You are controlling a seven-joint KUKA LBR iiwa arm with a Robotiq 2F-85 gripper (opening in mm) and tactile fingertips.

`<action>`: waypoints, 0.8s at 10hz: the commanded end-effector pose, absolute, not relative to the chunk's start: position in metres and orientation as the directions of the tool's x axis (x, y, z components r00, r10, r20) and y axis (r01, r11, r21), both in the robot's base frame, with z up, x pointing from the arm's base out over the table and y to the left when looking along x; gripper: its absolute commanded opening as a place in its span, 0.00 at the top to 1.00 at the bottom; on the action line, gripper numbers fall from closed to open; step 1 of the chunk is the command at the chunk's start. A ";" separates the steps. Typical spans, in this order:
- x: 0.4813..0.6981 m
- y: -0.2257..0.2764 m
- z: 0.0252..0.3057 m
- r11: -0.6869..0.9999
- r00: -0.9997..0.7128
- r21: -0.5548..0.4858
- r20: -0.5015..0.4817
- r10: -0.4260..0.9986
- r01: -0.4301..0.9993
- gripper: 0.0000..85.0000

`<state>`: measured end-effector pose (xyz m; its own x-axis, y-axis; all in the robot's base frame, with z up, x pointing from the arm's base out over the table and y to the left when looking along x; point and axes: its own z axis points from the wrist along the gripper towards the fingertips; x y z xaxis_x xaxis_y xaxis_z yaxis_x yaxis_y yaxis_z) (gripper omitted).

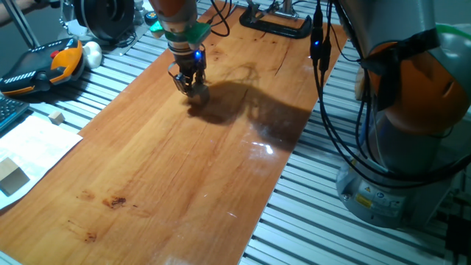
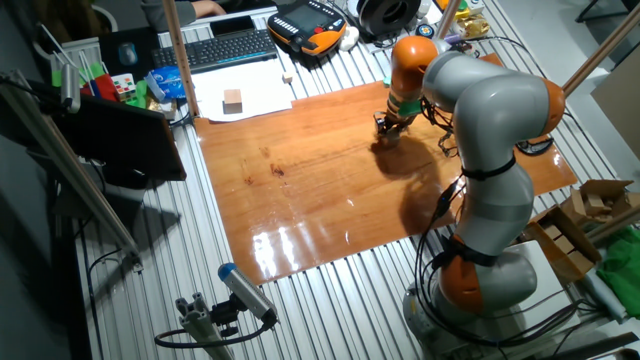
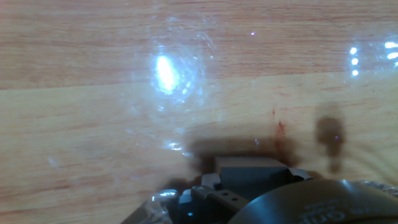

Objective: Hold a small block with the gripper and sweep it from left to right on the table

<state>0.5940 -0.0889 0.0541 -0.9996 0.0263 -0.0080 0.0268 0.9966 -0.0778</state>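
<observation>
My black gripper, with its blue light and teal band, stands low over the far left part of the reddish-brown table. Its fingers are closed around the small block, a pale lump at the tips that rests on or just above the board. The other fixed view shows the gripper near the table's far edge, with the arm bent over it. In the hand view the block is a shadowed rectangle right in front of the gripper body, with the glossy table close beneath.
A larger wooden block lies on white paper left of the board, and a tiny cube sits on the slats nearby. An orange teach pendant and a black clamp lie at the back. The robot base and its cables stand on the right.
</observation>
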 end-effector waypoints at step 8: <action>0.603 -0.072 0.054 0.996 -1.000 -0.083 -0.005 0.030 0.030 0.46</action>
<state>0.6038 -0.0722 0.0548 -0.9995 0.0304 -0.0063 0.0308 0.9961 -0.0828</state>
